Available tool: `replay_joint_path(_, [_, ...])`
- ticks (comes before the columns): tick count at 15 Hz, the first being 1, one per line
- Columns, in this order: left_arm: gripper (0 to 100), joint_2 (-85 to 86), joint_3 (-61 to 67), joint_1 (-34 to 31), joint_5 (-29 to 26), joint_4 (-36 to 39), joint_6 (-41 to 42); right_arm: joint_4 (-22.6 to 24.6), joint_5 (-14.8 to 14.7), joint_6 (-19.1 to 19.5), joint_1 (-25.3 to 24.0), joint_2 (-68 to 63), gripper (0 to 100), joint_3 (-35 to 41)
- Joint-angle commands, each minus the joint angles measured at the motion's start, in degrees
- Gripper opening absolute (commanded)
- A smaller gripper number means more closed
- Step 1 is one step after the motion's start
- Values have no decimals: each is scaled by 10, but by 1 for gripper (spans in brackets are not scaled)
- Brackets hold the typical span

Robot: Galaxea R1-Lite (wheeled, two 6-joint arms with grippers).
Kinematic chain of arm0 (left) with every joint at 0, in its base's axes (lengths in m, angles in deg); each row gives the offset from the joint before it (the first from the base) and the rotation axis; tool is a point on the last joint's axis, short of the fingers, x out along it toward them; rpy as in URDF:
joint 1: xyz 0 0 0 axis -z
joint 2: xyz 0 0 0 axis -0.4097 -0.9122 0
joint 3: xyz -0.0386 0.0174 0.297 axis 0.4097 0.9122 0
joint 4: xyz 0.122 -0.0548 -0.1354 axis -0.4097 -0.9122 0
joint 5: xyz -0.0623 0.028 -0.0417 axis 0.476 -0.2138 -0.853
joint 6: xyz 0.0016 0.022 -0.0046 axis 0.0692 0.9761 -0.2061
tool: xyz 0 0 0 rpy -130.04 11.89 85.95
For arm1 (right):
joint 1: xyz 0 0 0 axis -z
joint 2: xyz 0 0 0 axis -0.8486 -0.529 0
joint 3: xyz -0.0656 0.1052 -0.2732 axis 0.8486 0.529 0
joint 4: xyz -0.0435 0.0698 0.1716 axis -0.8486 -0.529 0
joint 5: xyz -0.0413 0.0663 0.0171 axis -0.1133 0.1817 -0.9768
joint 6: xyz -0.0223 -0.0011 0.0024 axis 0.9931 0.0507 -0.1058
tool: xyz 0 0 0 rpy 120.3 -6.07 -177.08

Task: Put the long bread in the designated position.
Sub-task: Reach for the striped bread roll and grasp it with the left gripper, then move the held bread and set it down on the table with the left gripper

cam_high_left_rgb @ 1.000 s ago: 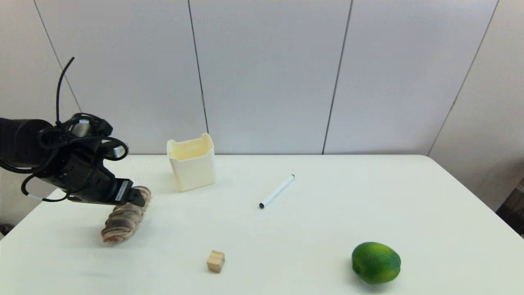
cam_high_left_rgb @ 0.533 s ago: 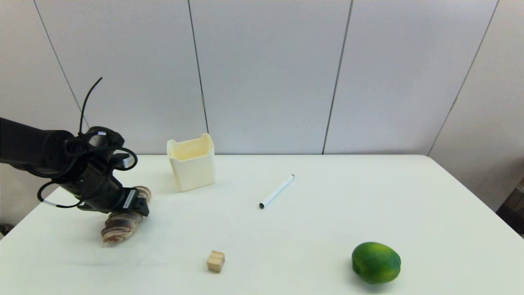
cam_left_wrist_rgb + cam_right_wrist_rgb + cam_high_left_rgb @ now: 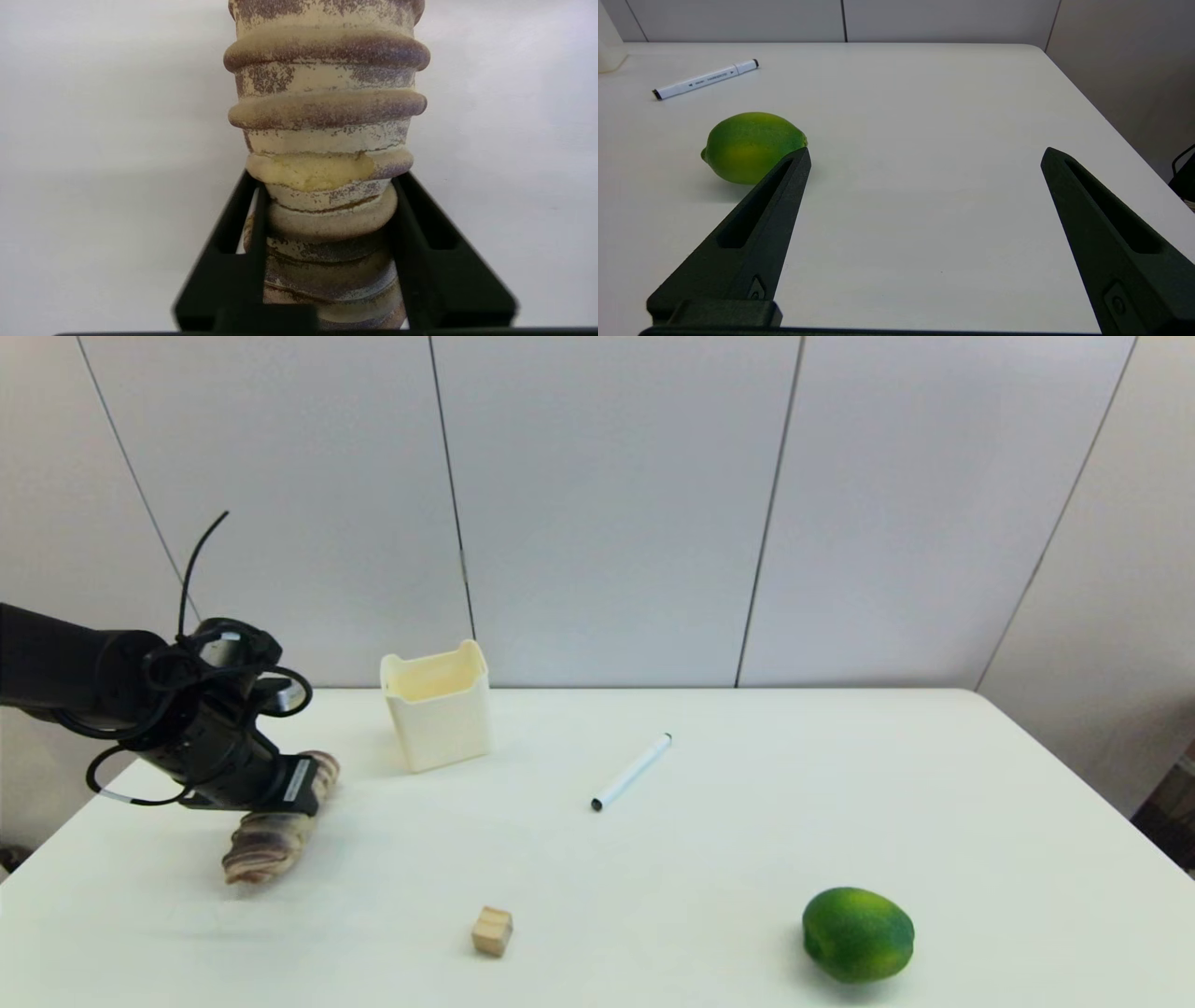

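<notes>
At the worktop's (image 3: 653,859) left edge, the left pincer (image 3: 308,786) is clamped across the ridged, brown-and-tan long bread (image 3: 266,835), its long axis slanting from near-left toward the cream cup (image 3: 437,709).

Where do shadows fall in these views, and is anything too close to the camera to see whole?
Head view: soft shadows under the lime and long bread. Left wrist view: the bread, clamped in the left gripper, runs down the middle of the frame, its far end cut off. Right wrist view: the open right gripper is parked; faint shadow beneath the lime.
</notes>
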Motion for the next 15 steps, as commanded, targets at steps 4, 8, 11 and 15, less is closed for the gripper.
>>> replay_joint_path(4, [0, 109, -107, 18, 0, 1, 1, 0, 0, 0, 0, -1, 100, 0])
replay_joint_path(8, [0, 109, -234, 82, -4, 57, -11, 0, 0, 0, 0, -1, 100, 0])
replay_joint_path(11, [0, 87, -266, 165, -4, 172, -23, 0, 0, 0, 0, -1, 100, 0])
replay_joint_path(15, [0, 32, -282, 286, -3, 367, -23, 0, 0, 0, 0, -1, 100, 0])
